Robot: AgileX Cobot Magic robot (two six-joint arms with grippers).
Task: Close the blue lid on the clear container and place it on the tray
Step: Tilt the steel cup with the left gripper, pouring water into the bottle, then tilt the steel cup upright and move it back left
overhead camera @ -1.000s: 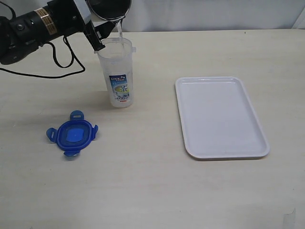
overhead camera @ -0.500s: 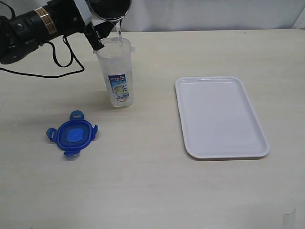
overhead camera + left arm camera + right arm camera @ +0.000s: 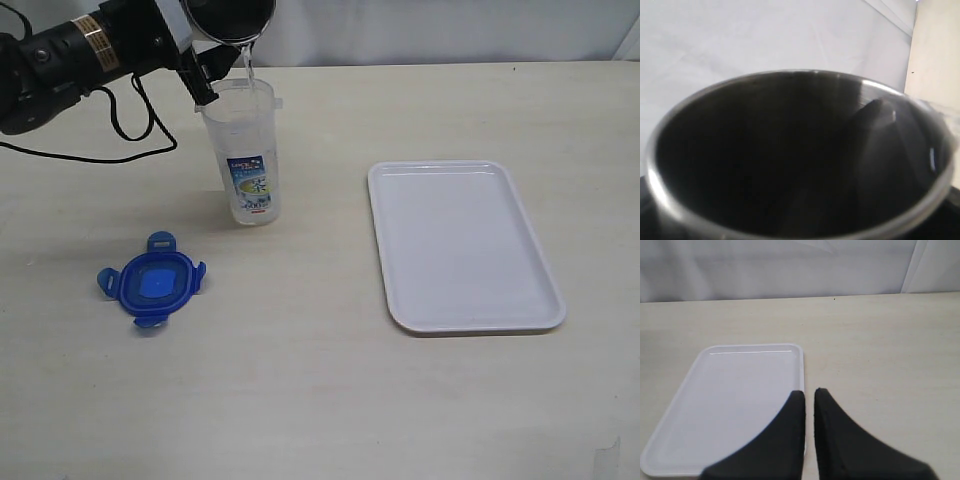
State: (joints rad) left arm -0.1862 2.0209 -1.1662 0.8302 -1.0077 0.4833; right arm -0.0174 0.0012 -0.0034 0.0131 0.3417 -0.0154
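Clear container (image 3: 245, 150): stands upright on the bench (image 3: 320, 400), toward the far left, with its mouth open and no lid on it. A small blue-and-green label (image 3: 252, 182) faces the exterior camera.
Blue lid (image 3: 150, 280): lies flat on the bench, nearer the camera and to the left of the container, well apart from it. Its four flaps are splayed outward.
Tray (image 3: 462, 245): white and flat on the bench, to the right of the container with a clear gap between them. Nothing lies in it. The right wrist view also shows it (image 3: 730, 390).
Steel cup (image 3: 235, 18): tipped over the container's mouth. A thin clear stream (image 3: 250, 65) runs from its lip down into the container. In the left wrist view its dark inside (image 3: 790, 160) fills the picture.
Left end effector (image 3: 212, 65): holds the steel cup, jaws spread wide around it, just above the container's rim.
Right end effector (image 3: 809, 392): fingers drawn narrow, only a slit between them, with nothing held. It sits high above the bench, with the tray ahead and to its left.
Cable (image 3: 130, 140): black, looping on the bench under the left arm.
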